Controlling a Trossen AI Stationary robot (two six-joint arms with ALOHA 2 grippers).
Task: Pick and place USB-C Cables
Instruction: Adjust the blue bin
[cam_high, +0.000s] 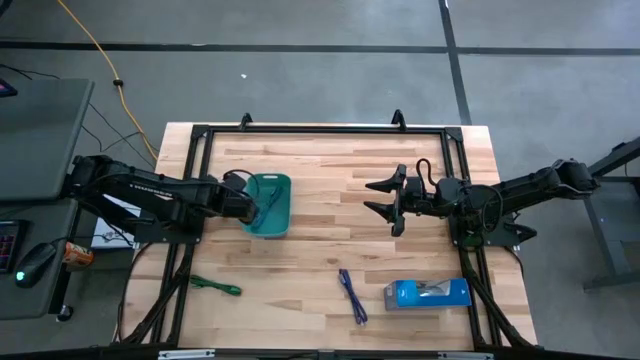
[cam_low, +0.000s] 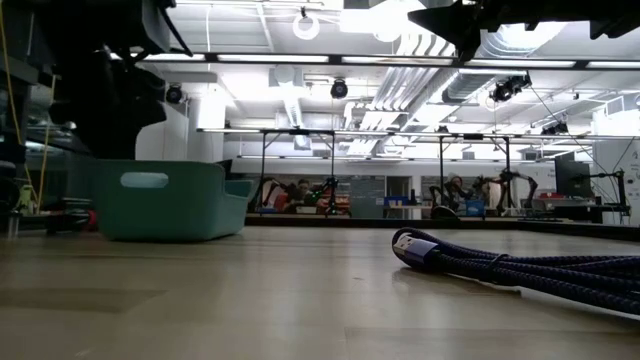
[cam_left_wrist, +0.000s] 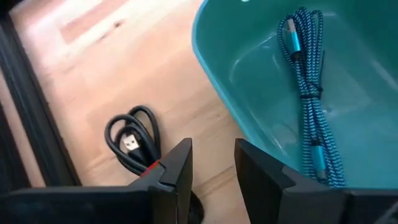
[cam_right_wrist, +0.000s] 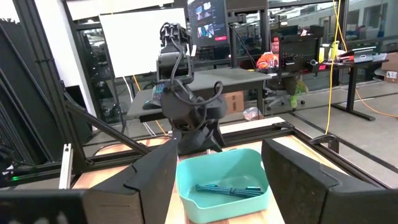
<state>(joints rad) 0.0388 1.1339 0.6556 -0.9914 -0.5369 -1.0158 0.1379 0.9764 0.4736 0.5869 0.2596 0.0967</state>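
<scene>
The light blue cable (cam_left_wrist: 308, 93) lies bundled on the floor of the teal tray (cam_high: 272, 179), and it also shows in the right wrist view (cam_right_wrist: 229, 188). The dark blue-purple cable (cam_high: 352, 296) lies flat on the table near the front edge, close in the low view (cam_low: 520, 265). The green cable (cam_high: 216, 287) lies flat at the front left. My left gripper (cam_high: 256, 206) is open and empty above the tray's left rim (cam_left_wrist: 211, 93). My right gripper (cam_high: 392, 200) is open and empty above the table's right middle, pointing toward the tray (cam_right_wrist: 224, 208).
A bright blue box (cam_high: 428, 293) lies at the front right. A coiled black cable (cam_left_wrist: 133, 143) lies on the table beside the tray's left wall. A black frame (cam_high: 320, 130) runs along the table's far and side edges. Bare wood lies between the tray and my right gripper.
</scene>
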